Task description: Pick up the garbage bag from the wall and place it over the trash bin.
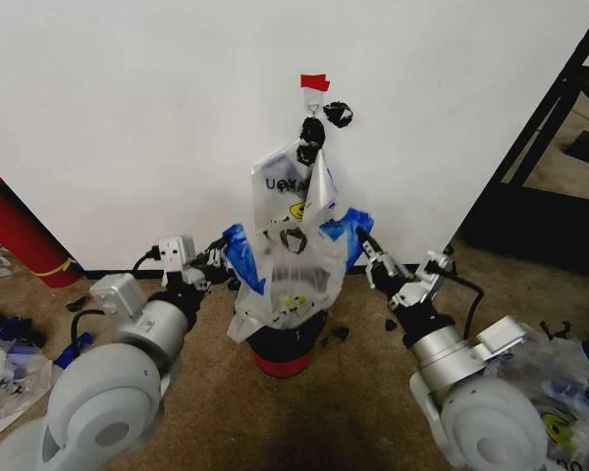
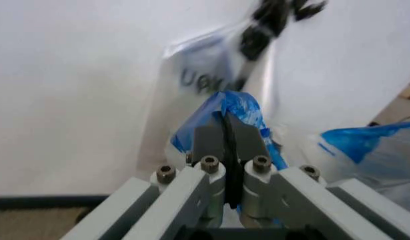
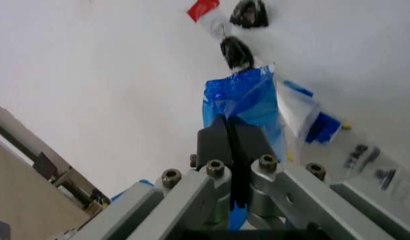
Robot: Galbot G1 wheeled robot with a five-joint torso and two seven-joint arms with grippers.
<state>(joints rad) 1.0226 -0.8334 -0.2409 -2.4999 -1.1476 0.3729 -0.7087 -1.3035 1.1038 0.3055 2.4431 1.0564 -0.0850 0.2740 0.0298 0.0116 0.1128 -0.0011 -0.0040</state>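
Both claws, left [image 1: 219,257] and right [image 1: 366,245], clamp the thin see-through blue-handled garbage bag [image 1: 293,265], which hides most of the small black red-banded trash bin [image 1: 283,355] beneath.

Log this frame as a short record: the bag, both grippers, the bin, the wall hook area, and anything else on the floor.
bag: see-through bag stretched open above the bin, blue handles pulled apart to either side
left gripper: jaws shut on the bag's left blue handle
right gripper: jaws shut on the right blue handle
bin: black with red band, under the bag, at the wall's foot
wall: white, red tape, black lumps by the hook
floor: red cylinder far left
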